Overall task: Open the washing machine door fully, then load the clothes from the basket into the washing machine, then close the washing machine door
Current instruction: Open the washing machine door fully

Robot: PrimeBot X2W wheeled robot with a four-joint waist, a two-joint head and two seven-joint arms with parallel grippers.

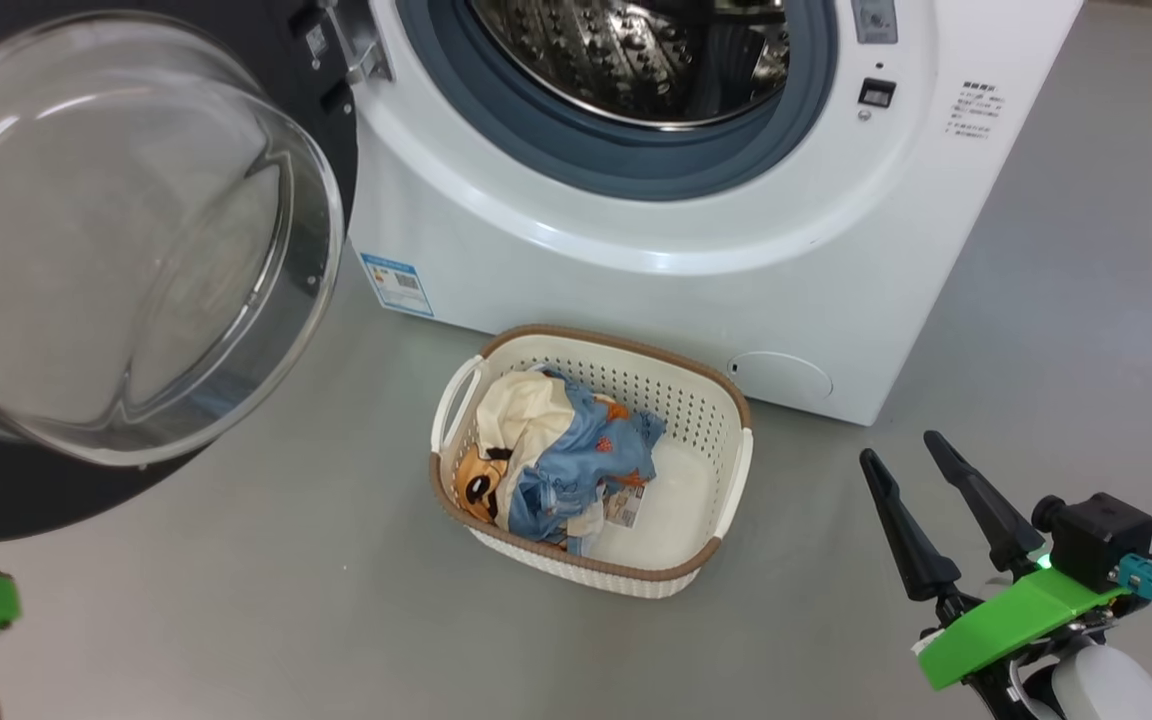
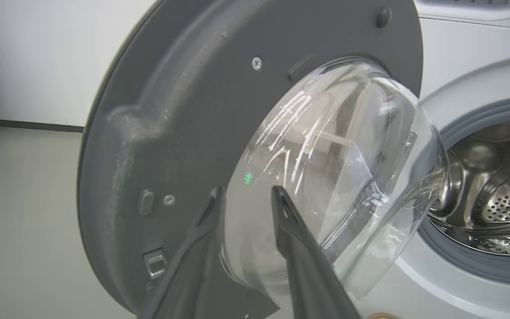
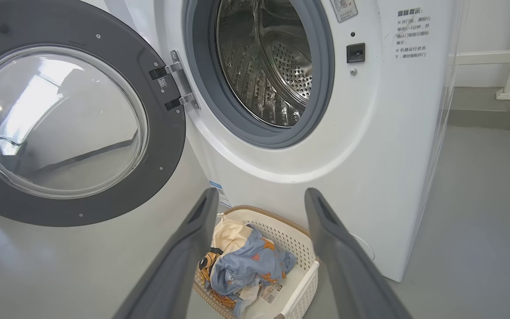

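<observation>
Looking down from the head view, we saw the washing machine door (image 1: 136, 250) swung wide at the left of the washing machine (image 1: 636, 240). The clothes (image 1: 556, 450) were heaped in the left half of the basket (image 1: 681, 400) on the floor, and the right claw (image 1: 901, 447) stood released and empty, off to their right. From the left wrist, the left claw (image 2: 247, 190) hung spread and empty close by the door's glass bulge. From the right wrist, the heap lay straight ahead and below, framed between the parted fingers (image 3: 193, 239), so we judged the right arm the nearer one for the first pick
</observation>
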